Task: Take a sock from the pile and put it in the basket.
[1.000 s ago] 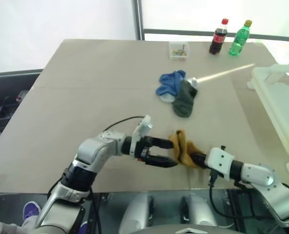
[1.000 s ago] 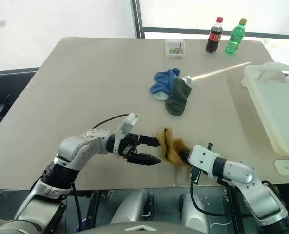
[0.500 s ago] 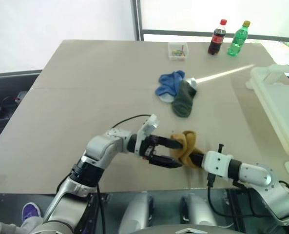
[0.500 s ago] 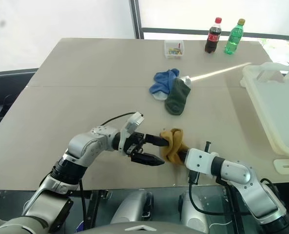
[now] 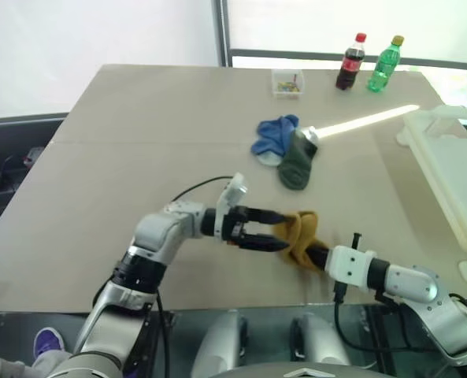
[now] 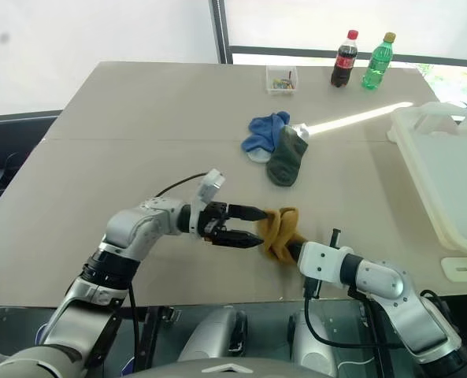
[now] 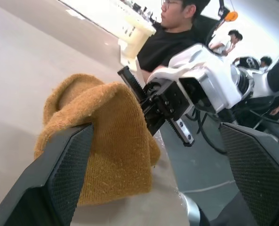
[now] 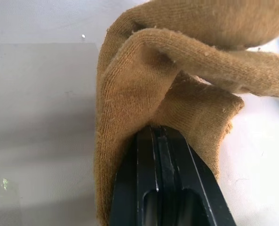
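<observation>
Pinching the mustard-yellow sock [image 5: 298, 236], my right gripper [image 5: 316, 253] is sitting near the front edge of the table [image 5: 138, 118], its fingers pressed together on the bunched fabric. From the head cameras I am seeing the sock standing up in a folded hump, well apart from the rest of the pile [image 5: 287, 147], where a blue sock [image 5: 274, 135] and a dark green sock [image 5: 298, 164] are lying together at mid-table. My left gripper [image 5: 274, 230] is reaching in from the left with its fingers spread, their tips at the sock's left side, one above the fold and one below. The basket [image 5: 452, 169] is waiting at the table's right edge, whitish and translucent. At the far edge a cola bottle [image 5: 351, 61], a green bottle [image 5: 383, 62] and a small clear box [image 5: 287, 82] are standing.

Through the left wrist camera I am watching the sock [image 7: 101, 136] as a thick, ribbed, ochre loop draped between the wide-apart fingers [image 7: 64, 174], with the right gripper's black tips buried in it and a person [image 7: 174, 33] sitting behind.

Through the right wrist camera the closed black fingers [image 8: 165, 188] are clamping a fold of sock [image 8: 177, 80], the knit wrapping over them and resting on the tabletop.
</observation>
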Robot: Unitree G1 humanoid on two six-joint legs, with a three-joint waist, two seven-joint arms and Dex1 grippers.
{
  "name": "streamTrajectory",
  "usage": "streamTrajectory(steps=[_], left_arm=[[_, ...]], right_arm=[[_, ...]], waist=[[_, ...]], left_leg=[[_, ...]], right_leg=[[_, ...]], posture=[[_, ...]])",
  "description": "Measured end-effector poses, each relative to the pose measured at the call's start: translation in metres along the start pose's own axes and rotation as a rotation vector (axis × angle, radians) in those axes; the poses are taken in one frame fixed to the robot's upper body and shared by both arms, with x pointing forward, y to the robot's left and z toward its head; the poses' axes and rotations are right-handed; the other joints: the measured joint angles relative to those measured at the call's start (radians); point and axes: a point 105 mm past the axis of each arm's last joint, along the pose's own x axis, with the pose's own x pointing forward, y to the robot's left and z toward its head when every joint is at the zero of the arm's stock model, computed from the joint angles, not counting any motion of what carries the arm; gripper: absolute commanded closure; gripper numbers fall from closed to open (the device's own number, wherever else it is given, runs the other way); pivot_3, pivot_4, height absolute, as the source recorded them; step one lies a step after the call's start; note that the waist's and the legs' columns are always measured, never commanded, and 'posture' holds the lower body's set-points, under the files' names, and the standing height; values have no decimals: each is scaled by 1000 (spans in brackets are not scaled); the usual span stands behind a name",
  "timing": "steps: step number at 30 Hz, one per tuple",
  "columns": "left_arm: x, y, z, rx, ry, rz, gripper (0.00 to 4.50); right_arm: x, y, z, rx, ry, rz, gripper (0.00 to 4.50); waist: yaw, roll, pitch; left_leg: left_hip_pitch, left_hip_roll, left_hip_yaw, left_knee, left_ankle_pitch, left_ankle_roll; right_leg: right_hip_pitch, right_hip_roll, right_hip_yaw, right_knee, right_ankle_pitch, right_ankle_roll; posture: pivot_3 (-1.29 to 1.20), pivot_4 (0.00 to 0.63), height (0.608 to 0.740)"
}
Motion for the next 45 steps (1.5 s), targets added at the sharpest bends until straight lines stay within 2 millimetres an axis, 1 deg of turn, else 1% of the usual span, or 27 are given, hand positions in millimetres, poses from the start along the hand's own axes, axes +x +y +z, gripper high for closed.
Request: streamTrajectory(steps=[2, 6, 8, 14, 17, 22, 25, 31, 39, 41, 43, 45], left_arm=[[8, 1, -4, 9, 23, -16, 0], [24, 2, -3, 44, 52, -63, 0], [28, 1, -7, 39, 68, -85, 0], [27, -9, -20, -27, 130, -178, 0], [25, -11, -25, -41, 159, -195, 0], [33, -5, -31, -64, 169, -163, 0], [37, -2, -31, -82, 160, -151, 0], [45, 2, -32, -111, 154, -153, 0], [49, 6, -29, -117, 147, -155, 0], [50, 6, -29, -116, 146, -156, 0], [50, 6, -29, -114, 143, -155, 0], [49, 7, -28, -111, 142, -151, 0]], right_arm=[[0, 0, 0, -2, 1, 0, 4402], [1, 0, 0, -5, 1, -1, 4402], [1, 1, 1, -7, 1, -2, 4402], [0, 0, 1, -6, 6, -28, 4402], [1, -1, 1, 12, 6, -43, 4402], [1, -3, 3, 36, 7, -58, 4402], [-2, -4, 3, 57, 12, -67, 4402], [-14, -8, 2, 130, 45, -84, 4402], [-35, -28, 8, 190, 40, -175, 4402], [-38, -29, 7, 201, 41, -185, 4402], [-43, -25, 4, 246, 36, -193, 4402], [-49, -26, 2, 295, 30, -211, 4402]], waist=[[0, 0, 0], [-1, 0, -1], [-1, 0, -1], [-1, 0, -1], [-1, 0, -1], [0, 0, -1], [2, 0, -1], [12, 1, -2], [25, 1, -2], [25, 1, -2], [26, 1, -2], [24, 1, -2]], left_leg=[[0, 0, 0, 0, 0, 0], [0, 0, 0, 0, 0, 0], [0, 0, 0, 0, 0, 0], [0, 1, 0, 0, 0, 0], [0, 1, 0, 0, 0, 0], [0, 1, 0, 1, 0, 0], [0, 1, -1, 1, 0, 0], [-1, -1, -2, 2, -1, 1], [-2, -1, -2, 2, -1, 1], [-2, -1, -2, 2, -1, 1], [-2, -1, -3, 2, -1, 1], [-2, -1, -3, 2, -1, 1]], right_leg=[[0, 0, 0, 0, 0, 0], [0, 0, 0, 0, 0, 0], [0, 0, 0, 0, 0, 0], [0, 1, 0, 0, 0, 0], [0, 1, 0, 0, 0, 0], [0, 0, 0, 0, 0, 0], [0, 0, -1, 0, 0, 0], [1, -2, -2, 0, 0, 0], [1, -2, -3, 0, 0, 0], [1, -2, -3, 0, 0, 0], [1, -2, -3, 0, 0, 0], [1, -2, -3, 0, 0, 0]], posture=[[0, 150, 735], [0, 150, 735], [0, 150, 735], [0, 150, 735], [0, 150, 735], [0, 150, 735], [0, 150, 735], [0, 150, 735], [0, 150, 735], [0, 150, 735], [0, 150, 735], [0, 150, 735]])
